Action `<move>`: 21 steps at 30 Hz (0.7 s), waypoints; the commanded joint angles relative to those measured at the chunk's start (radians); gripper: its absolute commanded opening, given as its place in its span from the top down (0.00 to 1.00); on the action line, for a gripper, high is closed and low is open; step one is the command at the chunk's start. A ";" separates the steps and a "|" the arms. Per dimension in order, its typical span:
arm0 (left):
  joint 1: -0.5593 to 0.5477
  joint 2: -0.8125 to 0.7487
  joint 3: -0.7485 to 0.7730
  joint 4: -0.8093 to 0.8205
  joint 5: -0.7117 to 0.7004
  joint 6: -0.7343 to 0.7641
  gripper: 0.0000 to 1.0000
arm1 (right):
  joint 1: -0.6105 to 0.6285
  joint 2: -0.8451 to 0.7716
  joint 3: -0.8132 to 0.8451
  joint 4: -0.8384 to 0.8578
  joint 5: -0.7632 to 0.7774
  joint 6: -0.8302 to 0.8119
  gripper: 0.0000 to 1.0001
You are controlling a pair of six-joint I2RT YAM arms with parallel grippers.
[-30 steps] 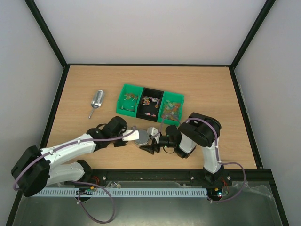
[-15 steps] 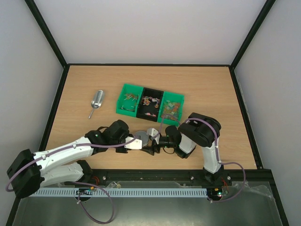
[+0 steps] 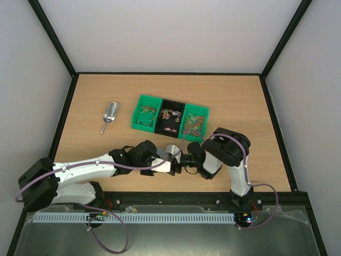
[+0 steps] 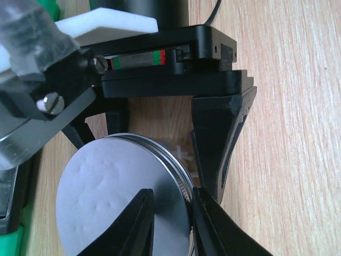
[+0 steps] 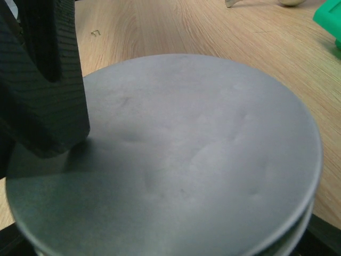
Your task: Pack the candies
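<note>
The round grey lid [image 4: 112,202] is pinched at its rim between the fingers of my left gripper [image 4: 171,224]. It rests on top of the clear jar, of which only a sliver [image 4: 184,153] shows under the rim. My right gripper [image 3: 174,161] holds the jar, and its black fingers [image 4: 218,138] flank it. The lid [image 5: 170,154] fills the right wrist view, with a left finger [image 5: 48,80] pressing on it. The candies lie in the bins at mid-table: brown ones [image 3: 145,112], mixed ones [image 3: 169,114] and green ones [image 3: 195,124]. The inside of the jar is hidden.
Three joined bins, green [image 3: 139,126], black and green, stand just beyond the grippers. The metal scoop [image 3: 109,116] lies to their left. Both arms meet close to the near edge of the table.
My left arm has swung right to the lid, which was already on the jar in my right gripper. The right arm has stayed still.
</note>
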 commanded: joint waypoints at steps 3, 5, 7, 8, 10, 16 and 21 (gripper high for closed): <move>0.075 -0.048 -0.074 0.006 -0.088 0.019 0.83 | 0.016 0.017 -0.024 -0.055 -0.042 -0.028 0.61; 0.111 -0.067 -0.089 0.001 -0.093 0.042 0.83 | 0.019 0.017 -0.027 -0.056 -0.045 -0.034 0.61; 0.147 -0.081 -0.098 -0.008 -0.089 0.063 0.84 | 0.021 0.017 -0.028 -0.058 -0.047 -0.037 0.62; 0.165 -0.088 -0.102 -0.012 -0.087 0.074 0.84 | 0.021 0.017 -0.027 -0.059 -0.046 -0.038 0.62; 0.196 -0.098 -0.112 -0.014 -0.084 0.092 0.85 | 0.023 0.017 -0.028 -0.059 -0.049 -0.042 0.62; 0.257 -0.098 -0.109 -0.038 -0.052 0.094 0.85 | 0.024 0.018 -0.025 -0.060 -0.036 -0.037 0.63; 0.261 -0.185 -0.039 -0.184 0.176 0.031 0.48 | 0.024 0.021 -0.018 -0.064 -0.010 -0.027 0.63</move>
